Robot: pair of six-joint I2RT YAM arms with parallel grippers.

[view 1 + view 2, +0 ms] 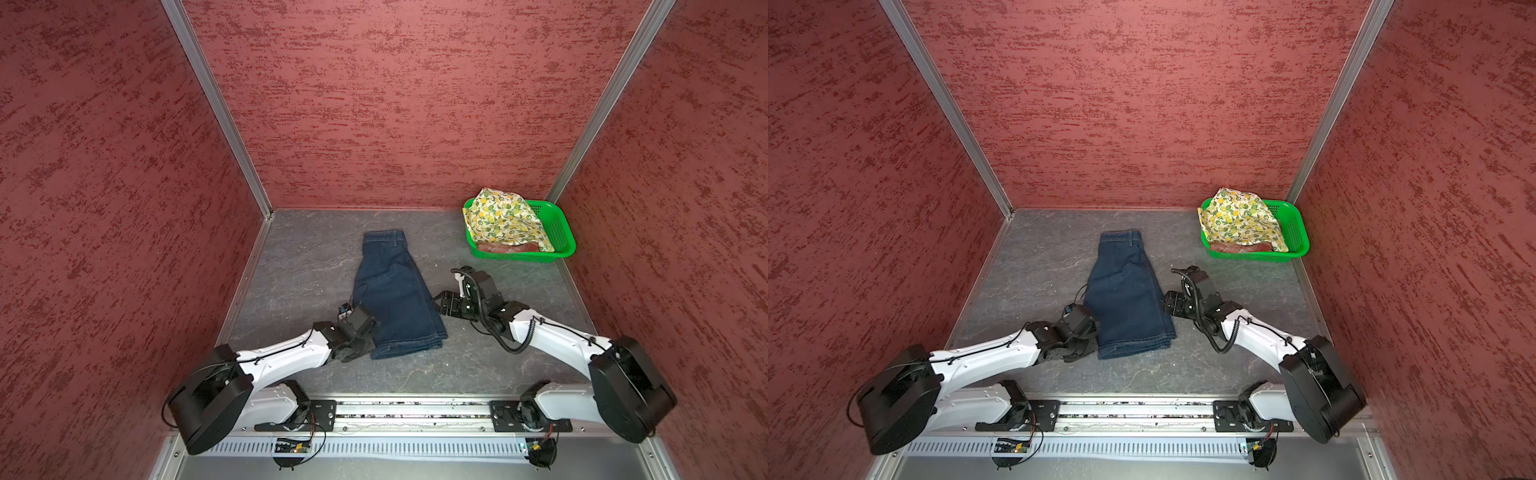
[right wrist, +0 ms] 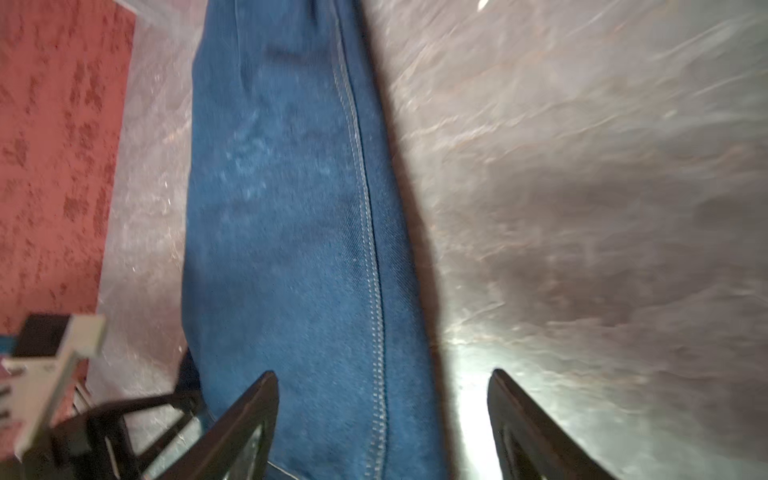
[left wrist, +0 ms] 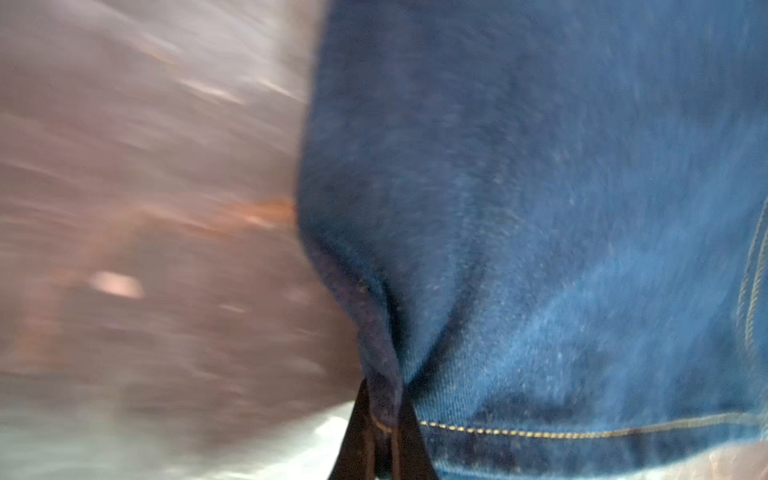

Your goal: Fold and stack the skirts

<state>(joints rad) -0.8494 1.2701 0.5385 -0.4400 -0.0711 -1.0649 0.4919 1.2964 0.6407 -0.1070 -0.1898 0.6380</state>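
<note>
The denim skirt (image 1: 395,291) is thick, matt, twill-woven cloth with pale raised stitching along its seams. In the far right corner, the basket (image 1: 559,232) is bright perforated plastic with a slight shine. The lemon-print skirt (image 1: 503,220) in it is thin, soft, matt cloth. The table (image 1: 311,266) looks like grey veined stone with a dull sheen. The walls (image 1: 415,104) are rough and matt, edged by brushed metal strips (image 1: 220,108).
</note>
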